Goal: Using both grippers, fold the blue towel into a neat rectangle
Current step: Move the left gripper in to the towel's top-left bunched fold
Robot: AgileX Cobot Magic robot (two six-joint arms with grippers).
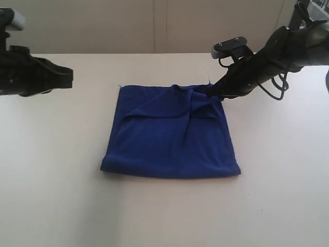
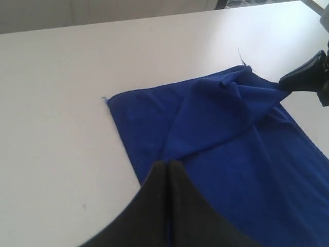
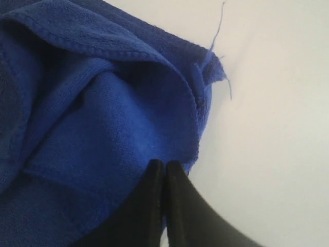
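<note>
A blue towel (image 1: 169, 139), folded and rumpled, lies mid-frame on a white table (image 1: 56, 200). The right gripper (image 1: 215, 92), tips pressed together, pinches its upper right corner; the right wrist view shows loose threads (image 3: 220, 25) there. The left gripper (image 2: 168, 167), closed and empty, hangs at the exterior view's left edge, partly cut off. A plain pale wall (image 1: 103, 25) stands behind.

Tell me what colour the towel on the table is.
The towel is plain royal blue, clearest in the exterior view.
</note>
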